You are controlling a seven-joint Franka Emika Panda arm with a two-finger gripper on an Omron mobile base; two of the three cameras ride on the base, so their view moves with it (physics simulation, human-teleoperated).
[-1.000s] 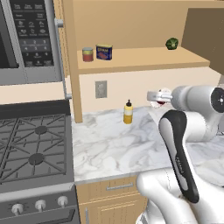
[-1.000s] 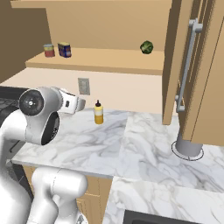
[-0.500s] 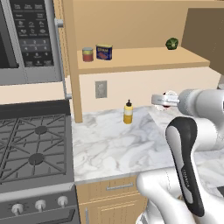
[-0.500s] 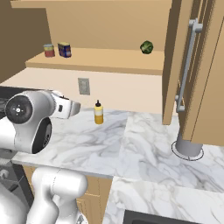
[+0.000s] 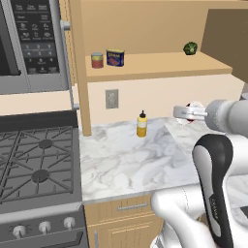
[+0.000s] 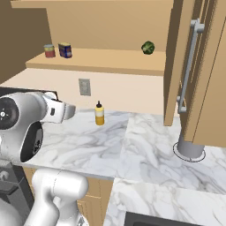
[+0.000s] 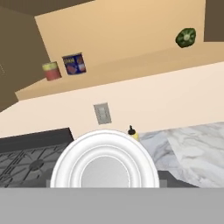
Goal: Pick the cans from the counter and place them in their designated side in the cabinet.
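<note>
My gripper (image 5: 184,113) is shut on the short round red-and-white can (image 5: 194,106) and holds it in the air above the marble counter (image 5: 126,164), right of the yellow bottle. In the hand view the can's white round end (image 7: 104,165) hides the fingertips. The dark blue boxy tin (image 5: 115,57) (image 7: 74,64) stands at the left end of the cabinet shelf (image 5: 160,65), beside a red can with a yellow-green band (image 5: 97,60). The cabinet's brown door (image 5: 227,38) hangs open at the right.
A yellow squeeze bottle (image 5: 141,124) stands on the counter by the wall, under a wall outlet (image 5: 112,99). A green round thing (image 5: 190,48) sits at the shelf's right end. The black gas stove (image 5: 34,164) and the microwave (image 5: 29,43) are to the left.
The arm has pulled back a little toward its base, with the round can still in the gripper. Everything on the shelf and the counter has stayed in place.
</note>
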